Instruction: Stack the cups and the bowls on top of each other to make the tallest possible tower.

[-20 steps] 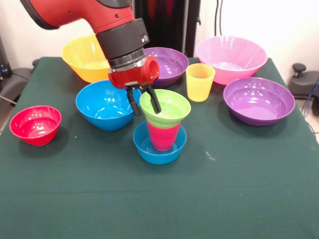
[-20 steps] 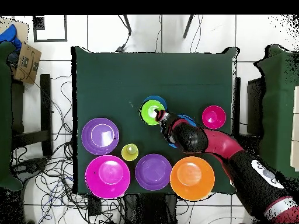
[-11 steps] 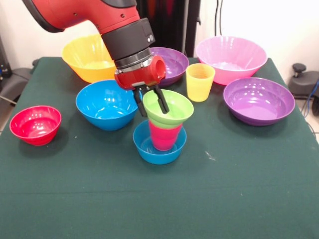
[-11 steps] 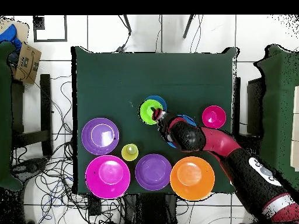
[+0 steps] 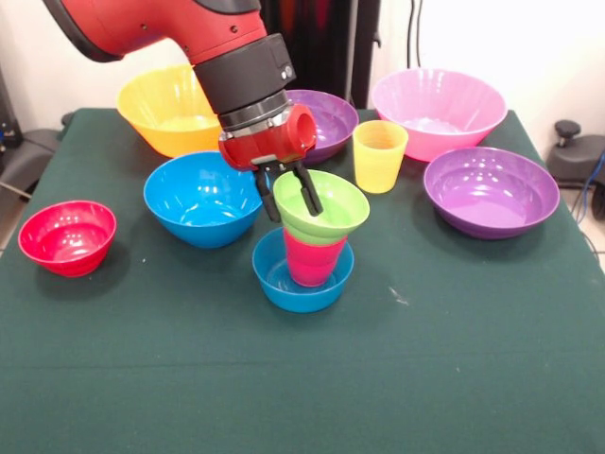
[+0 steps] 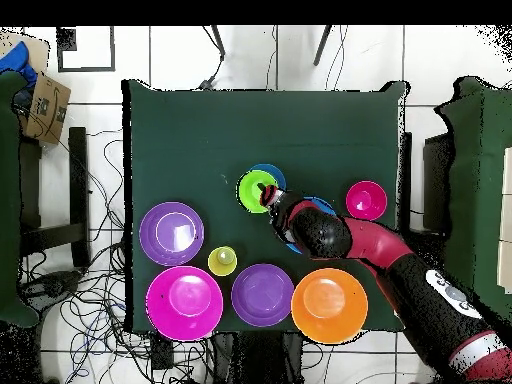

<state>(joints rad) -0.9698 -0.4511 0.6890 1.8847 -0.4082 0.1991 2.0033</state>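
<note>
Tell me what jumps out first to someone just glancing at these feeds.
The red and black arm comes in from the upper left of the front view, its gripper open astride the rim of the lime green bowl. That bowl sits tilted on the red cup, which stands in the small blue bowl mid-table. Loose bowls ring it, the big pink bowl brightest.

medium blue bowl [image 6: 322,205] mostly hidden under arm [image 6: 400,275] overhead, arm cut off at edge
</note>
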